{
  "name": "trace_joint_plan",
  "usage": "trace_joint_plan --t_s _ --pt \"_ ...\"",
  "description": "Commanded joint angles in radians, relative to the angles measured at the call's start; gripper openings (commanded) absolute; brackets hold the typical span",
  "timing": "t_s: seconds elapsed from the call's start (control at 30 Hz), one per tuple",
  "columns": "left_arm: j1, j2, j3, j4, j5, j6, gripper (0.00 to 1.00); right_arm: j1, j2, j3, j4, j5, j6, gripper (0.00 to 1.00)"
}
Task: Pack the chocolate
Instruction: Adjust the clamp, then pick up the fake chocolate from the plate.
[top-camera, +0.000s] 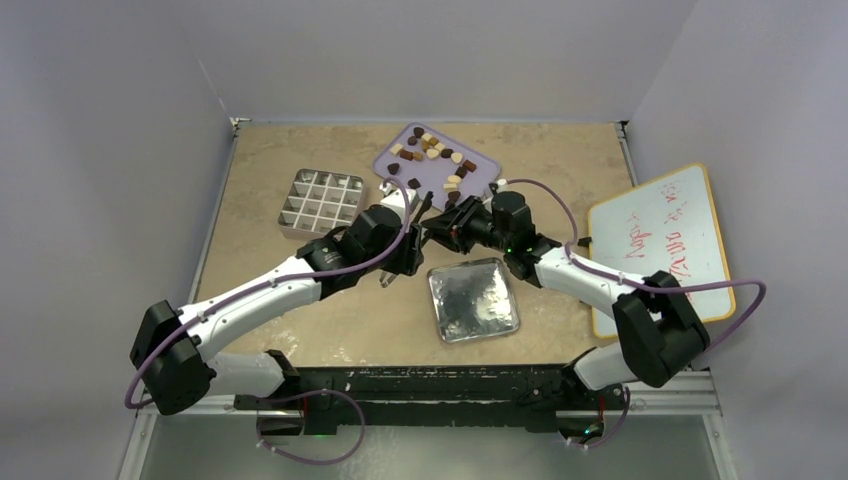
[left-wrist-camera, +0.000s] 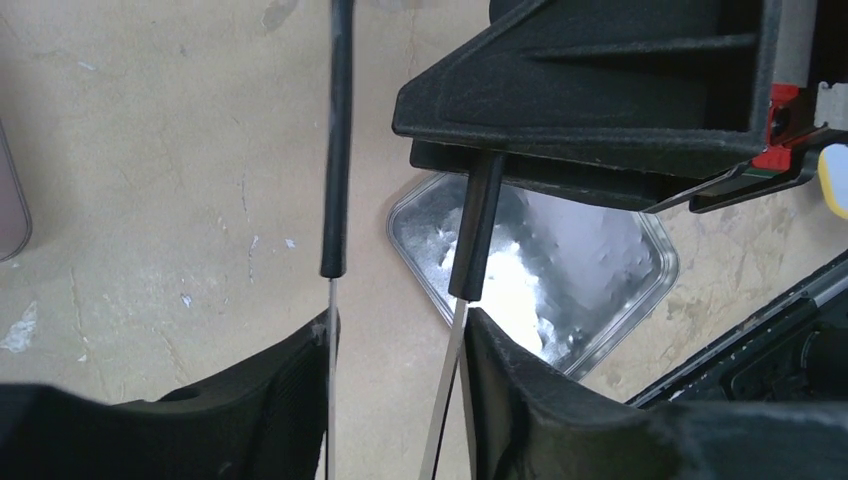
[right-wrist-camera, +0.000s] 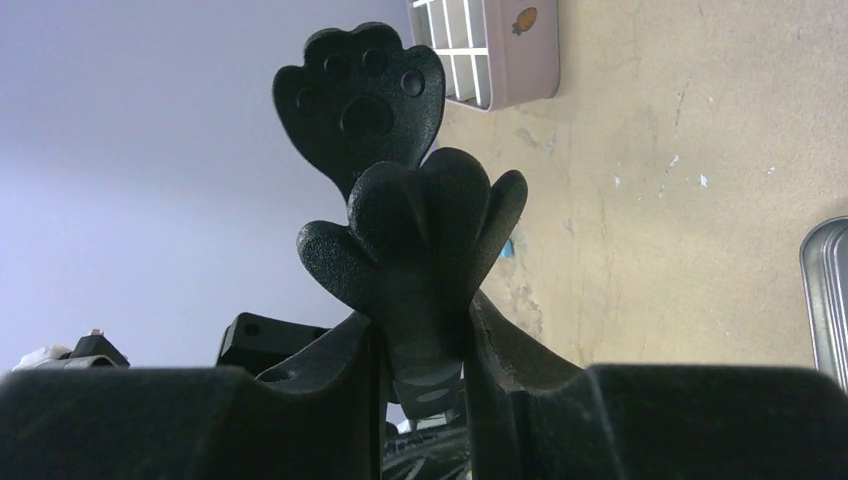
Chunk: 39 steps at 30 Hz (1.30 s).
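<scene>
Barely begun, by the look of it: no piece seen in any cell of the compartmented tin, with the chocolate all loose on the lavender tray beyond and right of that tin. Just right of the tin: left gripper part-spread around the black tweezers, a blade against each inner face, so grasping; right gripper clenched on one paw-shaped tip. Silver lid right of the tin, nearer the bases. Left: every piece to carry across, then closing.
</scene>
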Motion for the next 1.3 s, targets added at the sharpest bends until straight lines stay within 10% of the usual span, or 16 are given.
trace_joint_plan --t_s 0.0,0.4,0.97,1.27 --pt "-0.005 -0.066 0.001 0.037 -0.033 -0.031 0.43 0.007 -0.049 -0.021 0.076 0.018 0.029 0.10" --pt "-0.003 -0.107 0.021 0.019 -0.027 -0.014 0.23 0.007 -0.019 -0.034 0.073 0.008 0.039 0.20" --pt "-0.004 -0.103 0.140 -0.102 -0.056 0.031 0.27 0.007 -0.058 -0.093 -0.083 0.069 -0.015 0.40" --pt "-0.005 -0.013 0.226 -0.225 -0.140 0.037 0.31 0.007 -0.342 -0.086 -0.381 0.241 -0.272 0.79"
